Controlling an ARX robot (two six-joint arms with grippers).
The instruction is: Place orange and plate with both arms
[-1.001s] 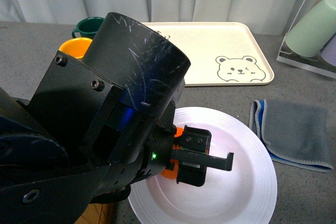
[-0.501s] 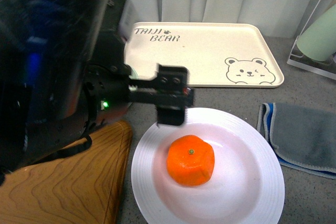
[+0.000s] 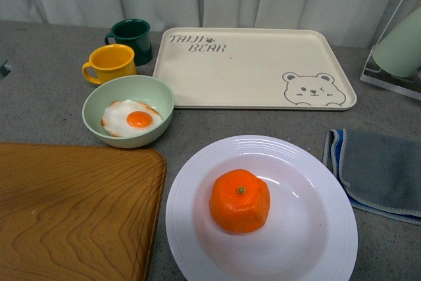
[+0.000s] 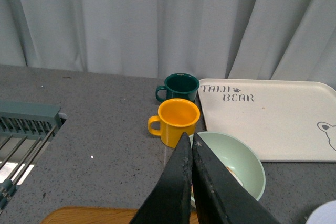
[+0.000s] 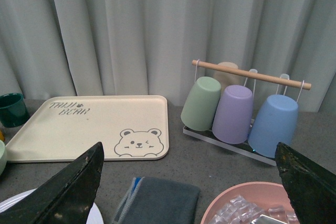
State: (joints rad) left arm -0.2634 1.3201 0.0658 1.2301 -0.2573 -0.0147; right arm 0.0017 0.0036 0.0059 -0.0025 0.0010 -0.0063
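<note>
The orange (image 3: 239, 200) sits in the middle of the white ridged plate (image 3: 309, 255) at the near centre-right of the table in the front view. No arm shows in the front view. A sliver of the plate shows in the left wrist view (image 4: 324, 214) and in the right wrist view (image 5: 16, 203). My left gripper (image 4: 189, 139) is shut and empty, held back from the pale green bowl (image 4: 245, 161). My right gripper (image 5: 189, 153) is open and empty, held back from the grey cloth (image 5: 160, 198).
The green bowl with a fried egg (image 3: 128, 118), yellow mug (image 3: 112, 63), dark green mug (image 3: 131, 34), cream bear tray (image 3: 253, 67), wooden board (image 3: 72, 208) and grey cloth (image 3: 378, 169) lie around the plate. A cup rack (image 5: 241, 108) and pink bowl (image 5: 252, 205) stand to the right.
The left arm that filled the front view has drawn back out of it. The orange stays in the plate, and the bowl and mugs now show.
</note>
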